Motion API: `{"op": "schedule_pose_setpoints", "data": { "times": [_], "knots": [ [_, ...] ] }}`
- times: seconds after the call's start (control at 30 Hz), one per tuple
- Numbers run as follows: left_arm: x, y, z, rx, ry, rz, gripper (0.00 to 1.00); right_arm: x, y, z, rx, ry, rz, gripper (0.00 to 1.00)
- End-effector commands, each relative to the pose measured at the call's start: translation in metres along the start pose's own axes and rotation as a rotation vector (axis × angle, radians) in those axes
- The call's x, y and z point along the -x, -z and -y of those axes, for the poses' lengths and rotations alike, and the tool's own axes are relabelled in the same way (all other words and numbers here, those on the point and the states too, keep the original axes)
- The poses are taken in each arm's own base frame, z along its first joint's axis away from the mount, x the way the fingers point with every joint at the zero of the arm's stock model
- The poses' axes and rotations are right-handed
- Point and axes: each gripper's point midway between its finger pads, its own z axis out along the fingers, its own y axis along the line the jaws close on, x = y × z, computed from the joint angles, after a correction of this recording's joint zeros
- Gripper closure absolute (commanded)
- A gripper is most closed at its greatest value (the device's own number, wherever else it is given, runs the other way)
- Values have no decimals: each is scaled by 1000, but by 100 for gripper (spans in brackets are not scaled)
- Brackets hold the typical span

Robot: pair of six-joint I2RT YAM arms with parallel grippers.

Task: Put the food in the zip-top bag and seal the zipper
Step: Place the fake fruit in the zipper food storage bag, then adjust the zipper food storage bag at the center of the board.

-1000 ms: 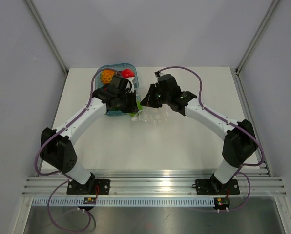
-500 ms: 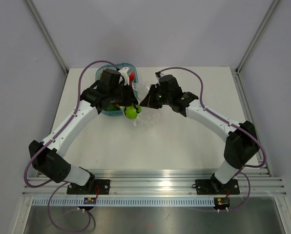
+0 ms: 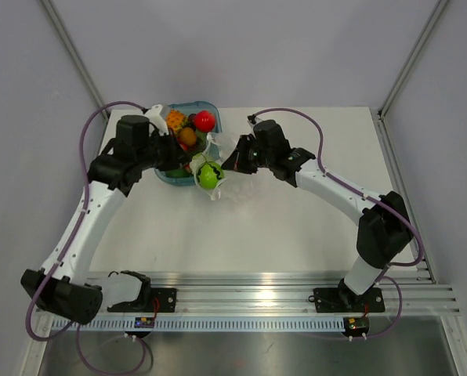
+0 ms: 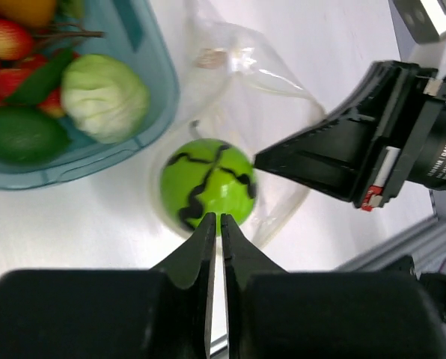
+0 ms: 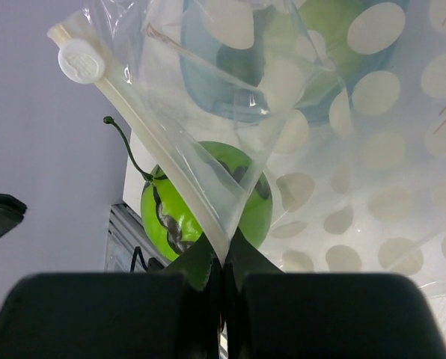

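Left wrist view: we see our left hand [image 4: 215, 224] pinched together, empty, by the green apple [image 4: 206, 187]. The right hand [image 5: 221, 258] clamps the zip-top bag [image 5: 335, 179], blue tray [image 4: 162, 105] alongside.

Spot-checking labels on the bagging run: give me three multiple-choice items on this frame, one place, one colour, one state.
1. The tray is: A) red B) translucent blue C) yellow
2. The green apple lies: A) in the tray B) within the zip-top bag film, outside the tray C) lifted clear of both
3. The right gripper is: A) open B) shut on the green apple C) shut on the zip-top bag's edge
Answers: 1 B, its wall shows blue in the left wrist view. 2 B, clear film rings it beside the tray. 3 C, the right wrist view shows the film pinched in it.
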Motion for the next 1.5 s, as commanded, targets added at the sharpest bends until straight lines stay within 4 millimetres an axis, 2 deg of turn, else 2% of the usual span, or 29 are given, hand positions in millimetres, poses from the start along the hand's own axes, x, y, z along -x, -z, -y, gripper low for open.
{"op": "schedule_pose_setpoints", "data": {
  "times": [0.0,0.07,0.17,0.23,0.33,0.37,0.43,0.47,0.5,0.53,0.67,0.77,0.9,0.93,1.03,1.1,1.17,1.23,1.27,1.3,1.33,1.37,1.4,1.47],
  "knots": [
    [1,14,-12,-20,58,63,90,3,0,-20,73,9,4,100],
    [-11,6,-15,-39,84,31,88,3,0,-19,73,10,2,100],
    [-14,-1,-2,-131,110,21,92,4,2,-21,72,13,4,100],
    [-25,-12,-4,-146,146,-8,95,5,2,-22,74,14,6,100],
    [-39,-33,-7,-137,170,-56,98,7,4,-26,85,17,9,100],
    [-43,-46,-9,-129,174,-73,99,8,6,-28,88,18,10,100],
    [-52,-64,1,-138,165,-105,100,8,6,-30,97,18,8,100],
    [-50,-72,3,-131,156,-95,100,9,6,-32,102,19,6,100],
    [-59,-87,5,-118,152,-140,100,8,6,-33,106,15,0,100],
    [-57,-91,6,-109,149,-145,100,7,6,-34,111,17,-4,100],
    [-33,-89,13,-99,123,-91,100,6,8,-32,101,18,-8,100],
    [-28,-81,12,-79,102,-77,100,8,9,-33,101,17,-1,100],
    [-27,-64,12,-68,88,-49,94,9,9,-35,109,13,0,100],
    [-22,-54,16,-76,78,-20,86,8,8,-35,109,13,0,100],
    [-18,-38,19,-82,62,8,79,6,7,-35,117,5,-9,100],
    [-11,-20,20,-70,42,52,78,5,8,-36,118,5,-11,100],
    [-8,0,15,-37,32,91,73,6,10,-35,114,7,-8,100],
    [-15,7,2,5,39,85,68,6,11,-35,113,10,-7,100],
    [-19,8,-4,21,44,80,61,5,12,-36,114,10,-6,100],
    [-20,10,-11,40,54,85,39,7,12,-36,116,10,-3,100],
    [-22,9,-14,44,61,84,30,7,13,-37,118,12,-3,100],
    [-32,4,-19,45,70,58,25,7,14,-37,119,12,-2,100],
    [-35,1,-23,57,79,49,15,6,13,-36,117,10,-4,100],
    [-41,-7,-31,80,91,40,12,6,13,-37,121,9,-4,100]
  ]
}}
